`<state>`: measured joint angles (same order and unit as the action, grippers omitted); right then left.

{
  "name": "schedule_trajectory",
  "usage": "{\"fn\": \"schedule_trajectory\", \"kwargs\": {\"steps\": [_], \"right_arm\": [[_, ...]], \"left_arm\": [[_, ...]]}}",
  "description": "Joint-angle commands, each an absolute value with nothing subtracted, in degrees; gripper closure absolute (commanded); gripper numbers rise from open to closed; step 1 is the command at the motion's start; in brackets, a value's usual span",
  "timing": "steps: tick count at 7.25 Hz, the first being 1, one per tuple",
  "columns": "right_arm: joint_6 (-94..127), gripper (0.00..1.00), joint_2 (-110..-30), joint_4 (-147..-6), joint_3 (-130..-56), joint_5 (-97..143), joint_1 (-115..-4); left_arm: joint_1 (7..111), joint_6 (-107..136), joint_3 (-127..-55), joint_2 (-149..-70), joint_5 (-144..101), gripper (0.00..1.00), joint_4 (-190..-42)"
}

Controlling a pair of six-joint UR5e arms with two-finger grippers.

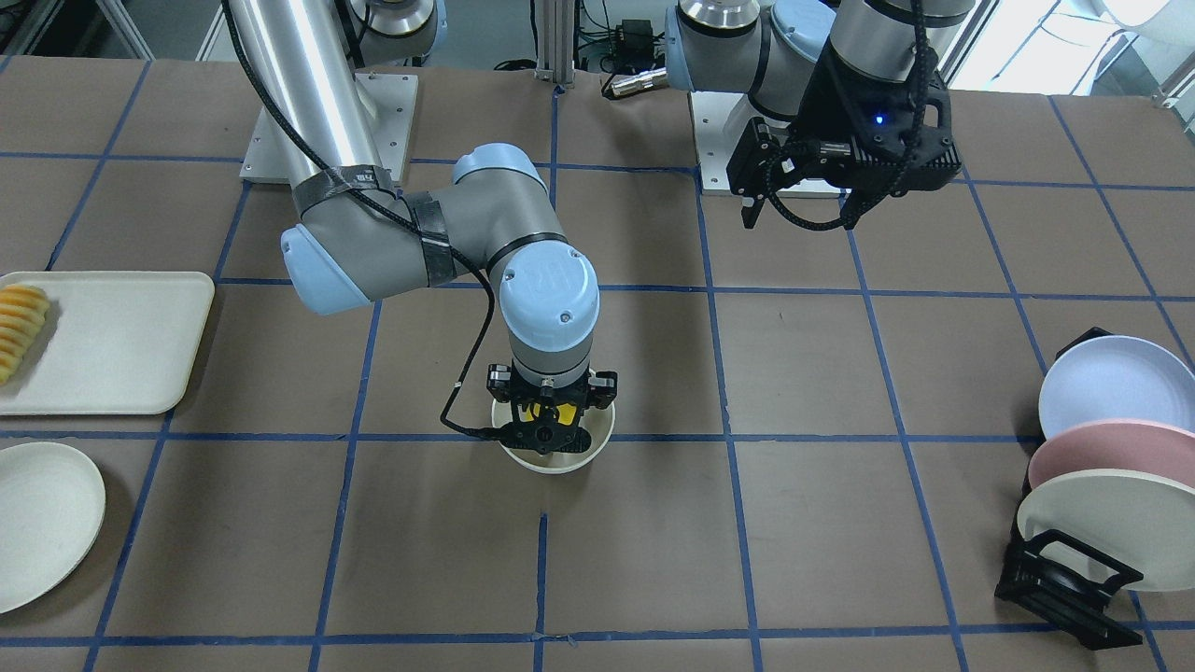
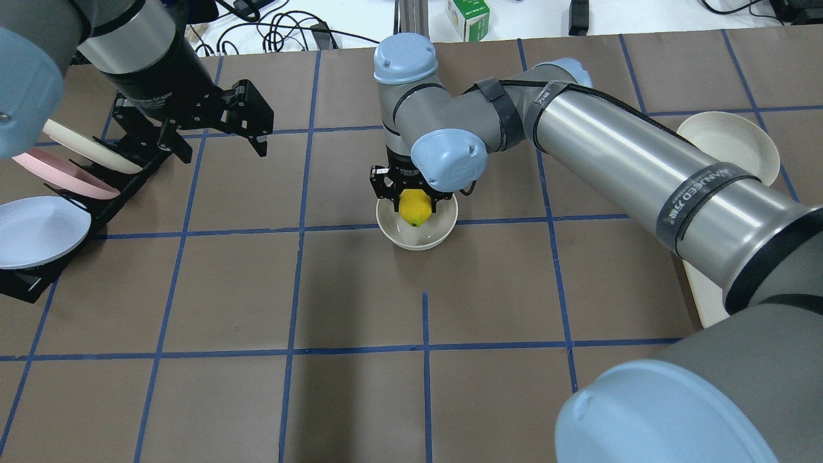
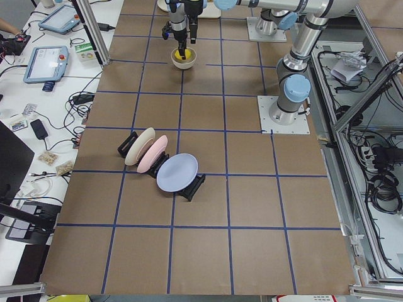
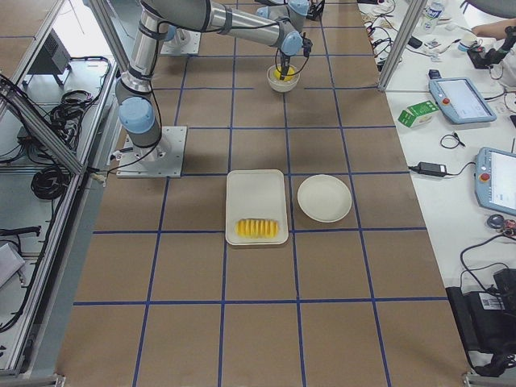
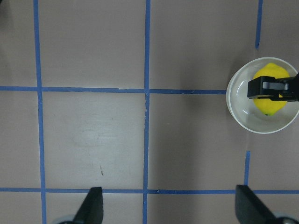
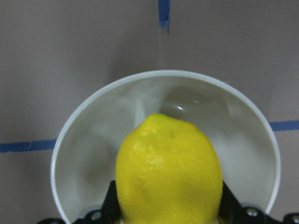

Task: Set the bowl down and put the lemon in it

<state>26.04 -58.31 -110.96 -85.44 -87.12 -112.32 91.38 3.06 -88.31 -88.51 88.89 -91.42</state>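
Right gripper (image 2: 415, 203) clamps the lemon (image 2: 414, 211) inside the bowl (image 2: 418, 243) rim at frame centre; left gripper (image 2: 224, 145) hangs spread, upper left.

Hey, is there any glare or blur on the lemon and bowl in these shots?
Right wrist view: the lemon looks slightly soft up close, and a small highlight glints inside the bowl; overhead view: both look sharp, no glare.

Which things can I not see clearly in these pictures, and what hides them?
Whether the lemon touches the bottom of the bowl: right wrist view, the lemon itself hides it.
The lemon in the front view: the right gripper covers most of it.
The sliced food: front view, cut off by the left edge.
The plate: overhead view, the right arm hides part.
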Motion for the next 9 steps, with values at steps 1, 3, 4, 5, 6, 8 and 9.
{"fn": "schedule_trajectory", "kwargs": {"steps": [1,3,4,5,6,8,9], "right_arm": [[24.19,0.89,-58.1,-111.97,-86.22,-87.1,-112.32],[22.85,0.45,-58.1,-111.97,-86.31,-87.01,-112.32],[22.85,0.33,-58.01,-111.97,-86.31,-86.84,-112.32],[22.85,0.3,-58.01,-111.89,-86.4,-86.57,-112.32],[22.85,0.24,-57.31,-112.06,-86.66,-86.75,-112.32],[22.76,0.07,-56.87,-112.67,-86.66,-86.75,-112.32],[22.76,0.0,-57.21,-114.07,-86.57,-87.01,-112.24]], "left_arm": [[91.32,2.9,-88.33,-88.59,88.86,0.0,-91.32],[91.06,2.9,-88.33,-88.59,88.77,0.0,-90.97],[91.05,2.9,-88.33,-88.59,88.77,0.0,-90.88],[91.05,2.9,-88.33,-88.59,88.77,0.0,-90.88],[90.97,2.81,-88.33,-88.59,88.77,0.0,-90.79],[90.71,2.81,-88.16,-88.59,88.6,0.0,-90.79],[90.62,2.81,-88.33,-88.59,88.68,0.0,-90.79]]}}
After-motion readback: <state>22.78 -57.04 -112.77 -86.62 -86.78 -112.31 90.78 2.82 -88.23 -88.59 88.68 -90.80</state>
